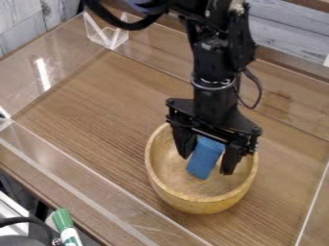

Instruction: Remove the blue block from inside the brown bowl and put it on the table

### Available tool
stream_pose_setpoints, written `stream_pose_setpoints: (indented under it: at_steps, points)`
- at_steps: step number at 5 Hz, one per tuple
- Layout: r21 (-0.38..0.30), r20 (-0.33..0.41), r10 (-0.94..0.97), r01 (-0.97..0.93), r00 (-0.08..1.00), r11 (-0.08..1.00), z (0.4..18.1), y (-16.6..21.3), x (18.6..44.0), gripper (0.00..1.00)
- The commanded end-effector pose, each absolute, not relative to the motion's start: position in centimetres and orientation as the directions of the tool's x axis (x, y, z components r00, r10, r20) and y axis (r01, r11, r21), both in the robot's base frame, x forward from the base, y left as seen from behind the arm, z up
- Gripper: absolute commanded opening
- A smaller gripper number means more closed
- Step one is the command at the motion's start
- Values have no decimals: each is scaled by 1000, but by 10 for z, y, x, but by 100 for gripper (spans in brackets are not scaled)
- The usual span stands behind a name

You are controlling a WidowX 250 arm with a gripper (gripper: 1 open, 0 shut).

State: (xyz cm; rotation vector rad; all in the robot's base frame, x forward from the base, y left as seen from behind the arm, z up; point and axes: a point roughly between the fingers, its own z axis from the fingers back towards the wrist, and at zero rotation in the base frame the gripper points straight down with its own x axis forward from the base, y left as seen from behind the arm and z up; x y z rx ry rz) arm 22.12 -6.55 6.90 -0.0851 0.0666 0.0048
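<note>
The brown bowl [174, 187] sits on the table [103, 106] at the lower right of the view. Inside it stands the blue block [206, 159], upright and a little tilted. My gripper [206, 157] points straight down into the bowl with its black fingers [179, 136] spread on either side of the block. The jaws are open, and a gap shows between each finger and the block. The block's base is in view above the bowl's near rim.
Low clear acrylic walls [77, 154] ring the tabletop. A clear folded stand [106, 34] rests at the back left. A green-and-white object [61, 229] lies outside the wall at the bottom left.
</note>
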Motion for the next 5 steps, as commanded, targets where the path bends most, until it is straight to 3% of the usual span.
stream_pose_setpoints:
  at_steps: [1,2,3,5]
  points:
    - [-85,-37,-2,-1,999,996,70,-68,227,100]
    - [-78,-33,-7,4,999,997,66,-70,228,100]
    - [-68,-28,-11,9,1000,998,61,-72,228,0]
    - [-37,-28,-18,17,999,999,61,-73,232,0]
